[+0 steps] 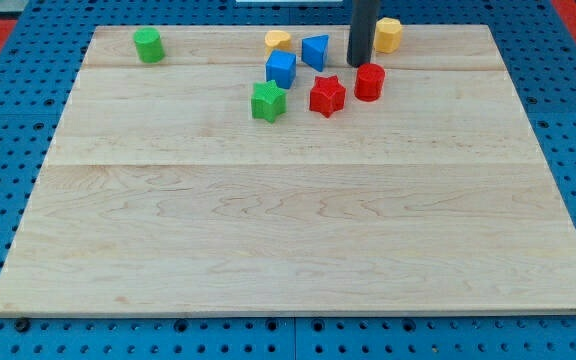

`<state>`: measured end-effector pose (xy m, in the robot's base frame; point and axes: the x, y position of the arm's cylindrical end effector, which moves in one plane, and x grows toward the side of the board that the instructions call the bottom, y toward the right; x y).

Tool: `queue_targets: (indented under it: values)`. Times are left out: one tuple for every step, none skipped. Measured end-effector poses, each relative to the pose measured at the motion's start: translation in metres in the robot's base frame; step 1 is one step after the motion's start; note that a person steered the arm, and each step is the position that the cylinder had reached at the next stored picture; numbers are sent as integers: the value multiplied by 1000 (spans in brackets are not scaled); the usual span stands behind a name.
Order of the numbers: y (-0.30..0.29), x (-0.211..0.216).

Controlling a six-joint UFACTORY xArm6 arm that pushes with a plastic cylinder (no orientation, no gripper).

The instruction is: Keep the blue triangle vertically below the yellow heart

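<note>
The yellow heart (278,41) lies near the view's top, left of centre. The blue triangle (315,51) sits just to its right and slightly lower, apart from it. A blue cube (281,69) lies directly below the heart. My tip (358,64) comes down from the view's top, to the right of the blue triangle with a small gap. It stands just above-left of the red cylinder (369,81).
A red star (327,95) lies below the blue triangle and a green star (268,101) to its left. A yellow hexagonal block (388,34) sits right of the rod. A green cylinder (149,45) stands at the top left. The wooden board (288,230) lies on a blue pegboard.
</note>
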<state>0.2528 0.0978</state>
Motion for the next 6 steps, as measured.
queue_targets:
  values:
    - [-13,-20]
    - [-87,-8]
    - [-122,11]
    - [-110,-16]
    - [-135,-20]
    - [-150,19]
